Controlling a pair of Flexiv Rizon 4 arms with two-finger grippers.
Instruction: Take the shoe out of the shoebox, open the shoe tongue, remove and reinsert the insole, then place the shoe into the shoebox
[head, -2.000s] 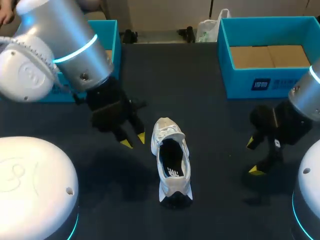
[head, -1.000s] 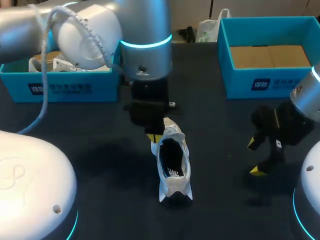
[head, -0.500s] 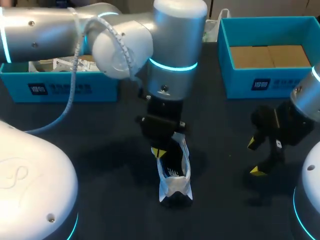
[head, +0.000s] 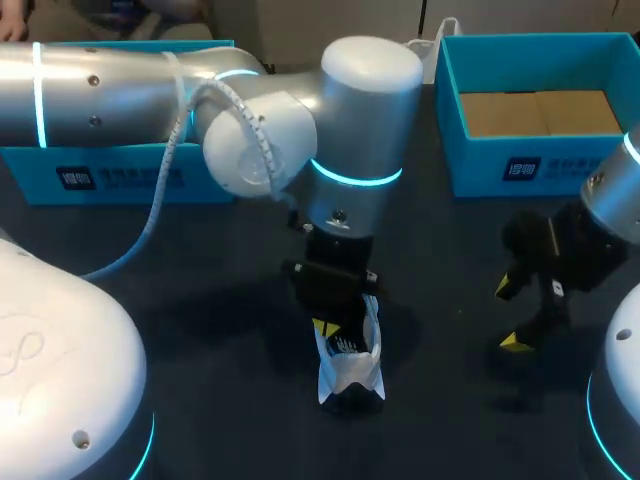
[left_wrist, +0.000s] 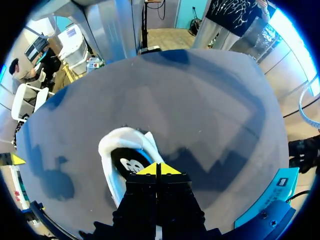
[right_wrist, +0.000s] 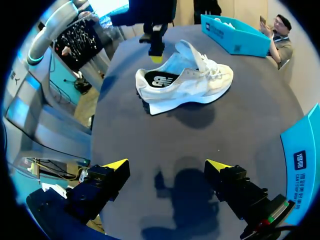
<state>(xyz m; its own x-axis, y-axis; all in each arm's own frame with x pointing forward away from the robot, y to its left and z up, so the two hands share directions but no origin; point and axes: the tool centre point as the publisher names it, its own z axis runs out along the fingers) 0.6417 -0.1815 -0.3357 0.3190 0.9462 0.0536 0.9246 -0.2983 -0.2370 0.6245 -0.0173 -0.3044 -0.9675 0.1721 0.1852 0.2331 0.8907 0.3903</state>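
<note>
The shoe (head: 350, 368) lies on the table (head: 440, 250) close to the middle of the near edge. It stands upright on its sole, with its heel end toward that edge and its laced front pointing to the far edge. It is white, and a dark insole (left_wrist: 125, 162) shows in its opening.

The left gripper (left_wrist: 158, 169) stands straight over the shoe, pointing down, with its fingers pressed together. The two yellow tips meet at the rim of the opening on the shoe's left side, just above the insole. Nothing shows pinched between them, and I cannot tell whether the tips touch the shoe. The left arm (head: 200, 90) comes in from the left edge, crosses to the middle of the table and hides the front half of the shoe from above.

The right gripper (right_wrist: 167, 165) hangs over the table toward the right edge, about level with the shoe and well apart from it. Its fingers are spread wide with only bare table between them, and it faces the shoe's side.

Farther back, the left shoebox (head: 120, 175) sits at the far left corner, mostly hidden behind the left arm. From the right wrist, something white shows inside it. The right shoebox (head: 480, 170) sits at the far right corner, open, with brown cardboard (head: 540, 112) lying flat in it.
</note>
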